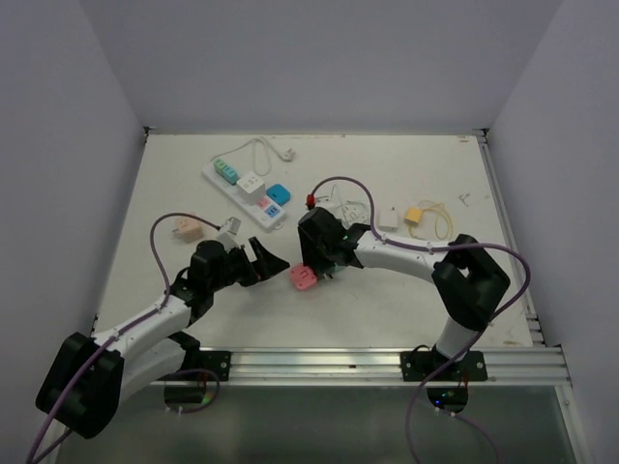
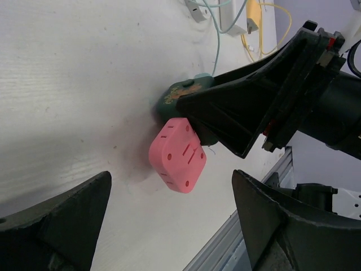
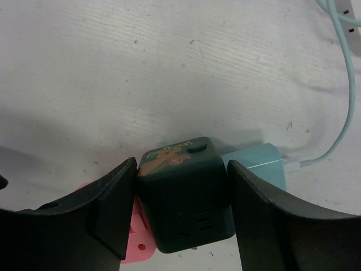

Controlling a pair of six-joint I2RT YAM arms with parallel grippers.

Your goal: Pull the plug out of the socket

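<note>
We see the white worktop (image 1: 406, 309) with the power strip (image 1: 237, 191) lying slantwise toward its far edge, left of the middle. It is well apart from both arms, and a white cube (image 1: 250, 183) sits on it. Near the middle of the worktop, the right fingers (image 3: 265, 214) are clamped on either side of a dark green cube (image 3: 186, 197). A pink block (image 2: 177, 153) touches that cube. The left fingers (image 2: 282, 226) stand wide apart, just short of the pink block. A small teal block (image 3: 262, 164) with a pale cable (image 3: 347, 101) sits just right of the green cube.
</note>
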